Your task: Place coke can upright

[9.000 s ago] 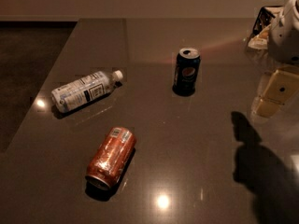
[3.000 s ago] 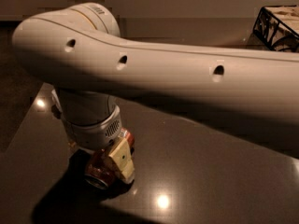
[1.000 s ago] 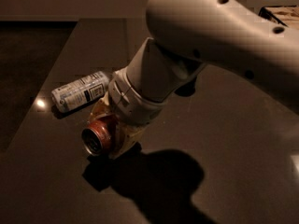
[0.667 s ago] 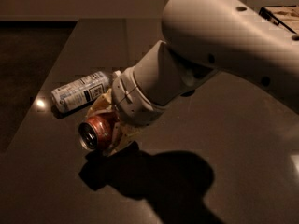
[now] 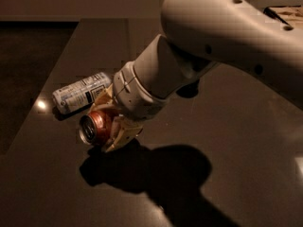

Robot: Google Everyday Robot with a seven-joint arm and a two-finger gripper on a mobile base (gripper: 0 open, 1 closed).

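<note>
The coke can (image 5: 95,124), reddish-orange with a silver end facing the camera, is held in my gripper (image 5: 108,122) above the dark table (image 5: 227,141). The can lies tilted, roughly on its side, its end pointing left and toward the camera. The gripper's tan fingers (image 5: 119,137) close around the can's body, one above and one below. My large white arm (image 5: 213,41) reaches in from the upper right and hides much of the table behind it. The can's shadow falls on the table just below it.
A clear plastic water bottle (image 5: 80,92) lies on its side just behind and left of the held can. The arm hides the dark can's place; only a dark patch (image 5: 188,90) shows there. The table's left edge (image 5: 28,126) drops to dark floor. A box (image 5: 286,13) sits far right.
The can was lying on the table, then gripped and lifted. Over the last second the gripper with the can has shifted slightly left and up, and the arm has swung further right.
</note>
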